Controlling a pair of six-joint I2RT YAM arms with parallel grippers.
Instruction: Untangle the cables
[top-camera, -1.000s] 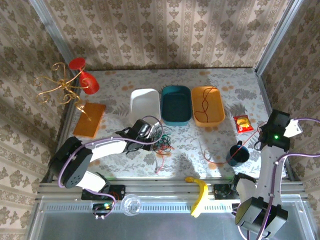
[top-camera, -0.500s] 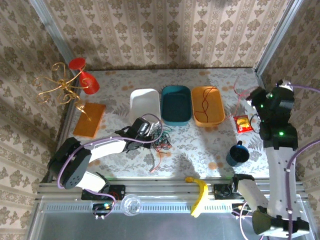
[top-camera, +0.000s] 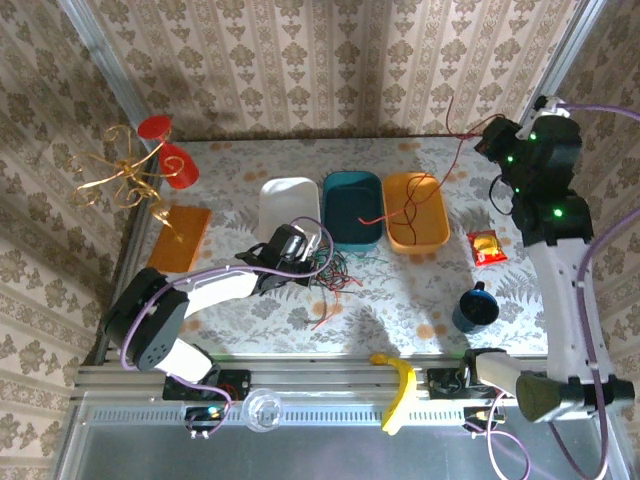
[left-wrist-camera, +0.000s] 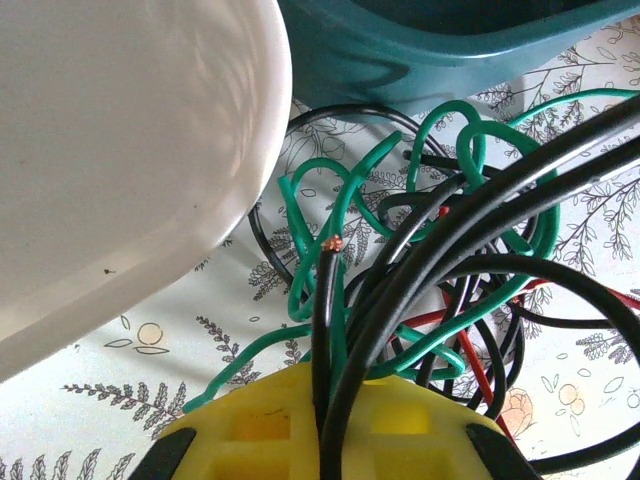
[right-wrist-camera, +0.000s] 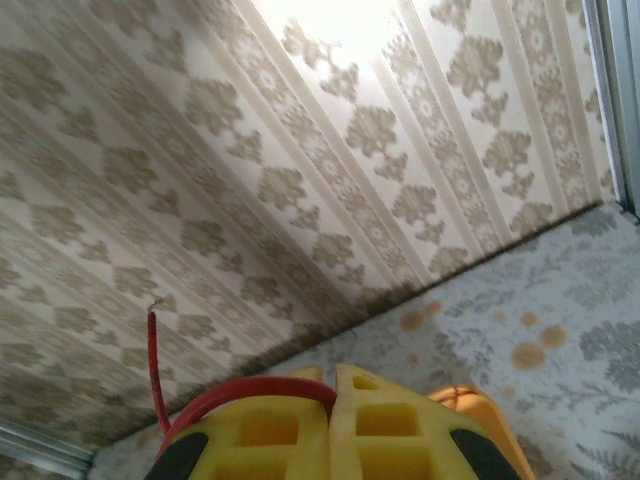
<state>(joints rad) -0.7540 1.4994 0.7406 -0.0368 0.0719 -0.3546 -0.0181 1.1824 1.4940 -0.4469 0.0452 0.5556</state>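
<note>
Where the tangle of cables (top-camera: 325, 272) lies on the counter (top-camera: 420, 290), just below the white tray (top-camera: 290, 205) and the teal tray (top-camera: 350, 200) in the middle of the top view, the left gripper (top-camera: 298, 247) sits low at the tangle's left edge. From the left wrist, its yellow fingers (left-wrist-camera: 250, 430) at the bottom of the frame are pressed together on several strands. A black cable (left-wrist-camera: 322, 320) with a bare copper tip stands up between them, other black strands sweep off to the upper right, and loops of green cable (left-wrist-camera: 457, 104) coil across the middle of the frame. Red strands show through the knot at the lower right. At the bottom of the right wrist view the right gripper (right-wrist-camera: 333, 400) is fully closed, pinching a red cable (right-wrist-camera: 152, 365) that curls out at the left and ends in a free tip against the wallpapered wall (right-wrist-camera: 300, 150). In the top view this gripper is raised high at the upper right of the frame. The red cable trails from it down and left over the orange tray (top-camera: 430, 230) to the teal tray; whether it joins the tangle there cannot be told
</note>
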